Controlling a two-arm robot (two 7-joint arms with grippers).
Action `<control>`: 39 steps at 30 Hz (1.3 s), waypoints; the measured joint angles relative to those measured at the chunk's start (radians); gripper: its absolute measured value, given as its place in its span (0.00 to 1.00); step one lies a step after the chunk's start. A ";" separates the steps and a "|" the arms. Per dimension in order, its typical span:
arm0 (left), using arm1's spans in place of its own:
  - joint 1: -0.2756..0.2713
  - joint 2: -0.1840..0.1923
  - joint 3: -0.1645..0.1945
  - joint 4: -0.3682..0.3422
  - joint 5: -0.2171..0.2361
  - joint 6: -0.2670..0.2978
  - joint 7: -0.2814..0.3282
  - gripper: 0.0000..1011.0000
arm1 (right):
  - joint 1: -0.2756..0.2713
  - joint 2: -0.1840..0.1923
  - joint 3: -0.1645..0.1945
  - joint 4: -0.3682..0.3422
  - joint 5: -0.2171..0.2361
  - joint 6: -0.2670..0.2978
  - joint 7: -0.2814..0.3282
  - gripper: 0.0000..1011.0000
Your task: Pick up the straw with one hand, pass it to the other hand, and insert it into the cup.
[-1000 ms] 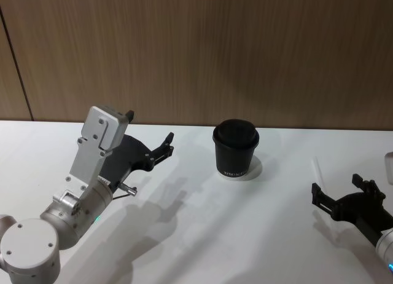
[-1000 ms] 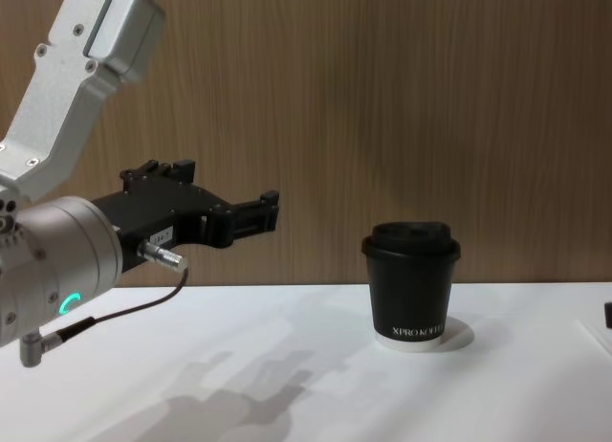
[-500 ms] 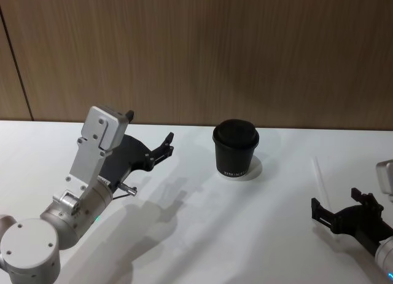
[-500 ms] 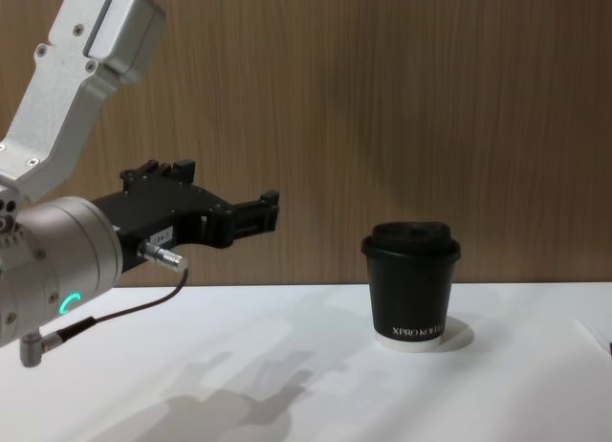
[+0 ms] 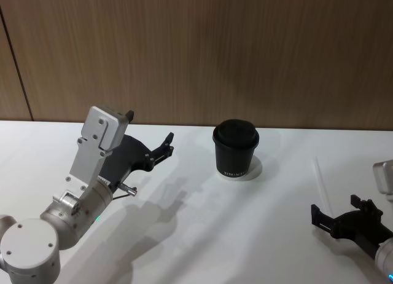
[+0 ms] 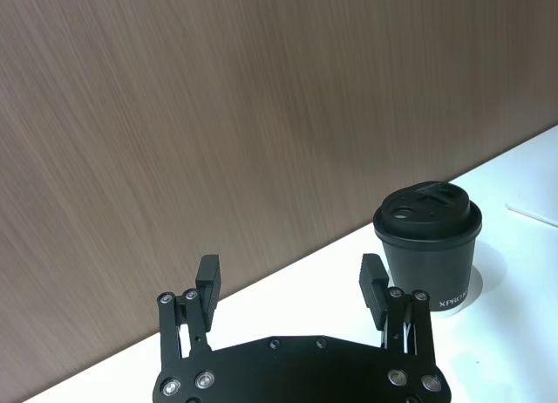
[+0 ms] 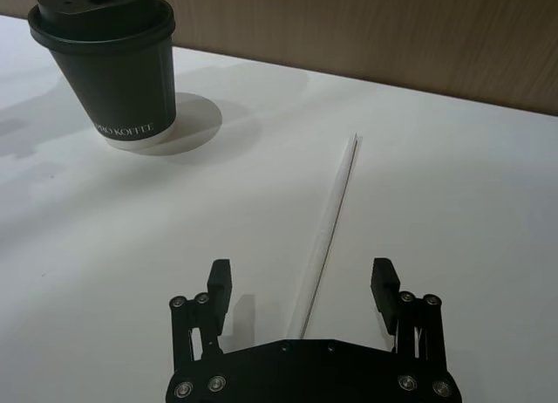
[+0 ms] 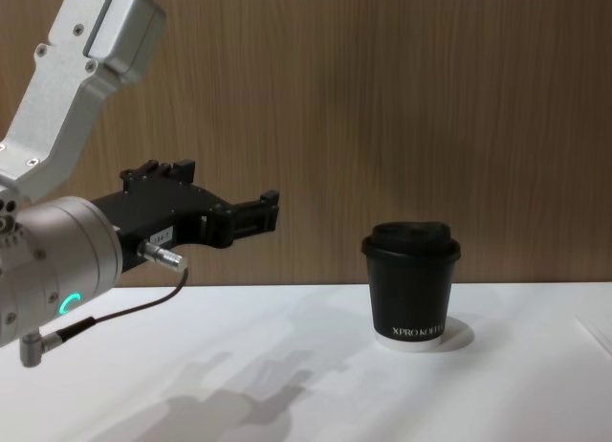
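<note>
Wood panelling (image 5: pixel 245 50) backs a white counter (image 5: pixel 184 235). At the head view's lower right, the right claw (image 5: pixel 336 210) hangs low with fingers spread, and the straw (image 5: pixel 320 179) lies flat just ahead of it. At centre-left the left claw (image 5: pixel 167 144), also released, is raised and points toward the cup (image 5: pixel 236 149) at centre.

cup (image 5: pixel 236 150): black paper, domed lid on, white lettering, upright, head view centre | straw (image 5: pixel 319 178): thin, white, straight, lying flat, right of frame, well apart from cup
</note>
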 joint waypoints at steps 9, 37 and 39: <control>0.000 0.000 0.000 0.000 0.000 0.000 0.000 0.99 | 0.002 -0.017 0.013 -0.018 0.015 0.072 -0.005 0.99; 0.000 0.000 0.000 0.000 0.000 0.000 0.000 0.99 | 0.011 -0.073 0.048 -0.046 0.044 0.236 -0.024 0.99; 0.000 0.000 0.000 0.000 0.000 0.000 0.000 0.99 | 0.012 -0.075 0.049 -0.046 0.045 0.243 -0.024 0.99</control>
